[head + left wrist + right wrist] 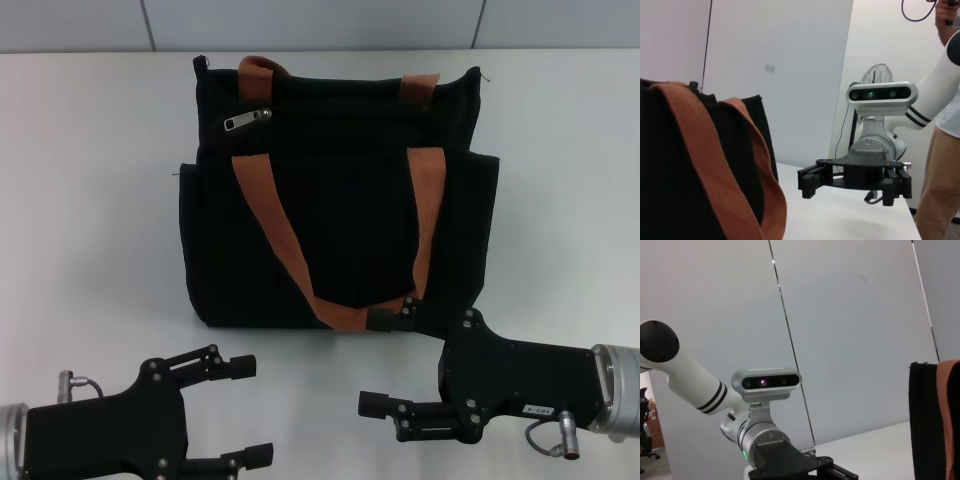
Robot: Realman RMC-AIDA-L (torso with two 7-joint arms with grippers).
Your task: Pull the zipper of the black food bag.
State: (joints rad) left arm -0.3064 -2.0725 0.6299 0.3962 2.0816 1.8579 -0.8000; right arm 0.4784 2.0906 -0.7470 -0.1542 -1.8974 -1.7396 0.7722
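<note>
The black food bag stands upright on the white table, with rust-orange handle loops across its face. The silver zipper pull sits at the bag's far left, on the zip line near the top edge. My left gripper is open and empty at the near left, well short of the bag. My right gripper is open and empty at the near right, its upper finger at the bag's near edge by the handle base. The left wrist view shows the bag and the right gripper beyond it.
The right wrist view shows the bag's edge and the left arm's wrist camera. A person stands beside the table in the left wrist view. A grey wall runs behind the table.
</note>
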